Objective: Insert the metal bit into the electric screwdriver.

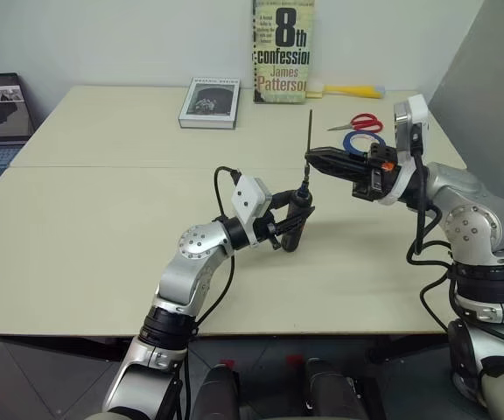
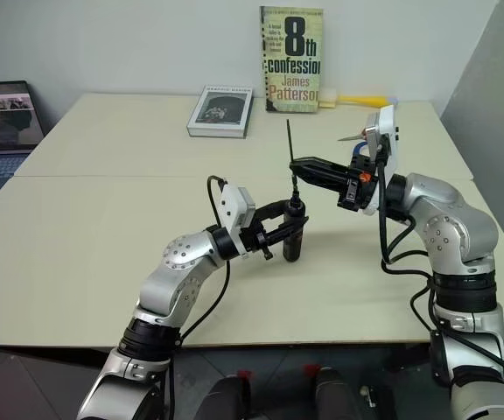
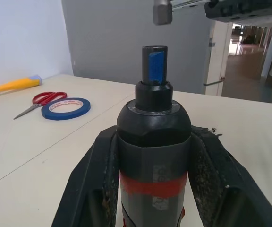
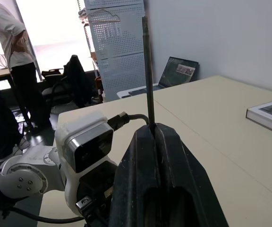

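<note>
Left gripper (image 1: 294, 219) clamps the electric screwdriver (image 1: 297, 220) upright above the table (image 1: 86, 227), socket facing up to receive; right gripper (image 1: 310, 159) pinches the metal bit (image 1: 310, 140) vertically, right above that socket, lined up for insertion.

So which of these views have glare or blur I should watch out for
Right wrist view: the window behind the person is blown out white, while the metal bit stays crisp against the wall. Left wrist view: the electric screwdriver is sharp, the corridor beyond is bright and soft, and the bit's lower end is blurred. Left eye view: even light, soft shadows on the table.
</note>
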Controlling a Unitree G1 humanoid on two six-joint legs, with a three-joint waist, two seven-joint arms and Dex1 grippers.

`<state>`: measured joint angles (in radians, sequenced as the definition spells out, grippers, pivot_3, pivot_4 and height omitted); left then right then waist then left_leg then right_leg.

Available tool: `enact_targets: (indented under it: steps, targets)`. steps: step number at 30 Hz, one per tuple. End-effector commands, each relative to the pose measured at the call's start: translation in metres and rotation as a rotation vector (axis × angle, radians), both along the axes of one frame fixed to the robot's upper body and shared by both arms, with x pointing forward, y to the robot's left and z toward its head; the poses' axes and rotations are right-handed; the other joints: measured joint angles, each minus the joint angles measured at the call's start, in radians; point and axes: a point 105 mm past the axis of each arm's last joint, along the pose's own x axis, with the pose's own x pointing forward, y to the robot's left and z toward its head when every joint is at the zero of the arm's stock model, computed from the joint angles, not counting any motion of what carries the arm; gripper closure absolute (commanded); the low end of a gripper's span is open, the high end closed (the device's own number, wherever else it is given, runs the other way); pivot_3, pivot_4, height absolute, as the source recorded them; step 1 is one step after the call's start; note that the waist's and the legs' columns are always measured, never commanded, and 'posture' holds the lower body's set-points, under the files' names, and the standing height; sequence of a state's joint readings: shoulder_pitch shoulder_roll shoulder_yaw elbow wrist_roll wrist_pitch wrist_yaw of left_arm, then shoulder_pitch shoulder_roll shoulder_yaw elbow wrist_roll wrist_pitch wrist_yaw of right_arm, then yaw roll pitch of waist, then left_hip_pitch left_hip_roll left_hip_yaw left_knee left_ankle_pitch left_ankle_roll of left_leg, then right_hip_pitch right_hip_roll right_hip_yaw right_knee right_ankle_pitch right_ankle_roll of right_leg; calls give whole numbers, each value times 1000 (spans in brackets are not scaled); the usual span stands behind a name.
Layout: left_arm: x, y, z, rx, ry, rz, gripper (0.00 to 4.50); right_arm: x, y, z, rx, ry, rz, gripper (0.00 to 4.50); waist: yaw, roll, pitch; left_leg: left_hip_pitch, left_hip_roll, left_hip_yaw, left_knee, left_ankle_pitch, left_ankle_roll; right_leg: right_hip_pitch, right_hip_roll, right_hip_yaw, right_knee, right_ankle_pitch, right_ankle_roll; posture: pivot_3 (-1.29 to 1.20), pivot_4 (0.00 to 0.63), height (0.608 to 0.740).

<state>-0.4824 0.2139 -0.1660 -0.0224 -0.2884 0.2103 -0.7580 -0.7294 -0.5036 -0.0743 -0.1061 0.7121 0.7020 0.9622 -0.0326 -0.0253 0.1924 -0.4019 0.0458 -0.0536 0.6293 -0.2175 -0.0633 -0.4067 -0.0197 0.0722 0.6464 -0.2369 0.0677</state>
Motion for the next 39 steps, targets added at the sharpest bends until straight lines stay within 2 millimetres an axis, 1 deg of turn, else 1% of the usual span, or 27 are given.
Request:
enact_targets:
  steps: [1,7,19,29,39]
  targets:
    - [0,3,7,3,-34,2,2845,-1,-1,5,3,-40,6,4500,0,0,0,0,0,0,0,0,0,0,0,0,0,0,0,0,150,740]
    - [-1,3,6,6,-32,3,2845,0,-1,5,5,-47,5,4500,0,0,0,0,0,0,0,0,0,0,0,0,0,0,0,0,150,740]
    - [0,3,5,6,-27,8,2845,2,-2,-2,-20,-61,-5,4500,0,0,0,0,0,0,0,0,0,0,0,0,0,0,0,0,150,740]
    - [0,4,5,8,-28,8,2845,3,-2,1,-12,-78,-10,4500,0,0,0,0,0,0,0,0,0,0,0,0,0,0,0,0,150,740]
    - [1,5,5,7,-26,10,2845,0,-3,-8,-43,-73,-1,4500,0,0,0,0,0,0,0,0,0,0,0,0,0,0,0,0,150,740]
